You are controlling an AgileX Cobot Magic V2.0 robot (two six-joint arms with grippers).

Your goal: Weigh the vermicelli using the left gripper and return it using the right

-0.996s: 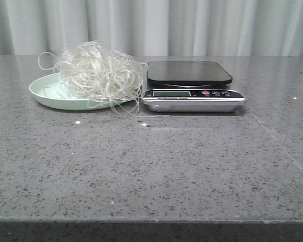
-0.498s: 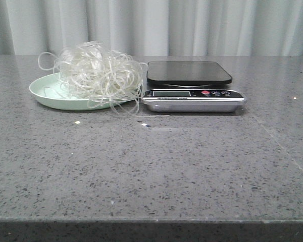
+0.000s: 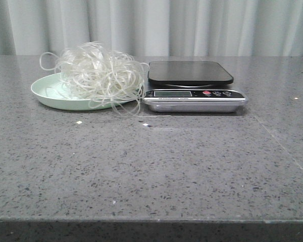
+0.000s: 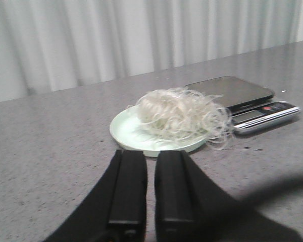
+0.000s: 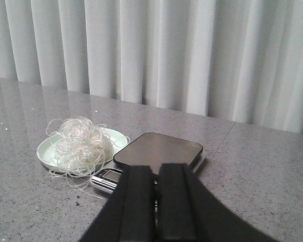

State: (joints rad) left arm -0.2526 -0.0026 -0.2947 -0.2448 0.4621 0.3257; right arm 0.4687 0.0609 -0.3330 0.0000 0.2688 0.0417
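Nothing moved on the table, vermicelli (image 3: 98, 75) heaped on green plate (image 3: 48, 93) beside scale (image 3: 192, 85), both arms' fingers (image 4: 150, 191) (image 5: 155, 201) narrow, empty.

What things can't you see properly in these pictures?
- Scale display: too small to read in the front view, blurred in the left wrist view.
- Plate far side: hidden behind the vermicelli in the front view.
- Scale front edge: covered by the right pincer in the right wrist view.
- Both arms: out of the front view.
- Left pincer: its base is cut off by the picture edge.
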